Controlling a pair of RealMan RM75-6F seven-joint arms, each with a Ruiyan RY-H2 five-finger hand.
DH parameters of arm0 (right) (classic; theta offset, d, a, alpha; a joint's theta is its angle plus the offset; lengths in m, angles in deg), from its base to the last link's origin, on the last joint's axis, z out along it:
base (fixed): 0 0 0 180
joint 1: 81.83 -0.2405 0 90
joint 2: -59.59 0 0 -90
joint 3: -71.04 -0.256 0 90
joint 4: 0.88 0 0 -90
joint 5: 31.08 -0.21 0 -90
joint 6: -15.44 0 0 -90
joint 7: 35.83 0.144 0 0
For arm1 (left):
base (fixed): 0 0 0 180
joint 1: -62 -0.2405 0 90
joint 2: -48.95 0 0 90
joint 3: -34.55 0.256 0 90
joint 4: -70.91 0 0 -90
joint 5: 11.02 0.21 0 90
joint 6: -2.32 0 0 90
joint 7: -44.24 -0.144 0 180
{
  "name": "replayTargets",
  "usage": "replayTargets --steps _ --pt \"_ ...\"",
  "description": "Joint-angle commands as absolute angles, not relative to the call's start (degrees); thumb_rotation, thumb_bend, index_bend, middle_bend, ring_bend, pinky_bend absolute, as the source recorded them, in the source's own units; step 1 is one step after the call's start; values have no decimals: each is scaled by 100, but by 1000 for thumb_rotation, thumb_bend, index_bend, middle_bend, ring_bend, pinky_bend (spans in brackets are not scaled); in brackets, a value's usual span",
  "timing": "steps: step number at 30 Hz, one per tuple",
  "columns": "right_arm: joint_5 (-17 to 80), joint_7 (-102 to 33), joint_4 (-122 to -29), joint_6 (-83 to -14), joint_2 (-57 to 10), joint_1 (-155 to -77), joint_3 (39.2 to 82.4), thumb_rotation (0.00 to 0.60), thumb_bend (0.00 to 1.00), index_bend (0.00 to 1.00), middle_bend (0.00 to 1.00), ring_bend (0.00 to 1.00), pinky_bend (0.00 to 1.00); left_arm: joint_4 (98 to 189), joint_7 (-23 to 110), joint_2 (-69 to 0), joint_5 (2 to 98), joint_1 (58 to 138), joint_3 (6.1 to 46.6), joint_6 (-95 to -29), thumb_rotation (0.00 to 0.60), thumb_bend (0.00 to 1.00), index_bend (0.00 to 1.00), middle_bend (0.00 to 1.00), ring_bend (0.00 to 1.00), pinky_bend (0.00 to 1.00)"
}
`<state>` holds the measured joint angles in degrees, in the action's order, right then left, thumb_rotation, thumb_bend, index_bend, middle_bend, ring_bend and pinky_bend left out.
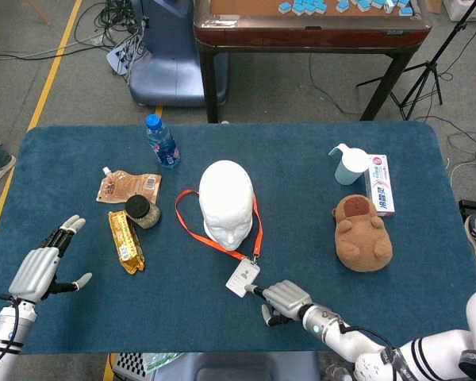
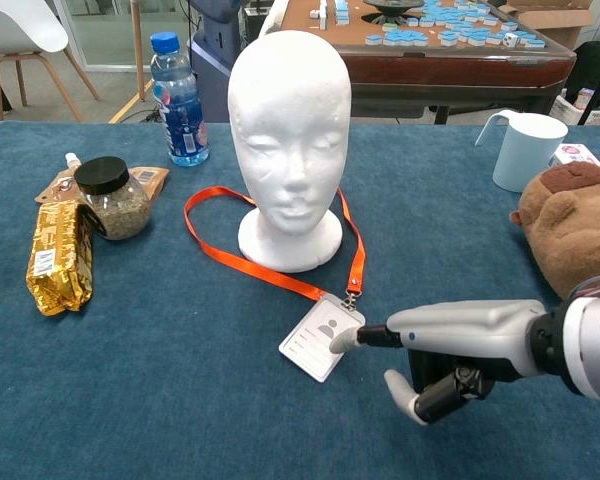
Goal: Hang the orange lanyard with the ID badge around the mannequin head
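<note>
Orange lanyard [image 2: 270,270] already loops the mannequin head [image 2: 288,130] base on the desk [image 2: 180,400]. Right robot hand [image 2: 435,345], holding nothing, one finger touching ID badge [image 2: 321,337]; dragging it could topple the head. Left robot hand [image 1: 44,266] open, idle.

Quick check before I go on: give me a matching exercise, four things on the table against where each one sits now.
Things:
1. orange lanyard
2. ID badge
3. water bottle
4. plush toy

Places:
A. flat on the cloth at the right hand's fingertip
B. far side, left of the mannequin head
C. looped on the cloth around the mannequin's base
D. right side, beside the white box

Pairs: 1-C, 2-A, 3-B, 4-D
</note>
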<state>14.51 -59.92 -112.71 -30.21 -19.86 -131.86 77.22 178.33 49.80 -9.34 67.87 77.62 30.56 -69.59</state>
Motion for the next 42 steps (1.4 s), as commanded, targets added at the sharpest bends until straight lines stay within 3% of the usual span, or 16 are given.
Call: replayTargets --steps 1,14,27,42 --pt "1425 -5896 -11158 -3118 -1936 -13122 7697 404 778 74 1000 1000 1000 17827 4985 -938 6794 7758 3060 -6959 600 223 0 0 0 112" --pt "880 -5780 -10399 -3119 -2380 -13310 7271 403 772 74 1000 1000 1000 17843 5022 -918 6816 7736 3070 -6961 600 223 0 0 0 112" --pt "397 -5967 -10221 -3037 -2514 -13520 7276 405 758 74 1000 1000 1000 17796 5126 -925 6855 7712 3091 -6948 600 223 0 0 0 112" --pt "732 -5691 -10281 -2883 -2778 -13642 7010 406 757 74 1000 1000 1000 17776 5177 -923 6786 7719 3070 -6897 600 223 0 0 0 112"
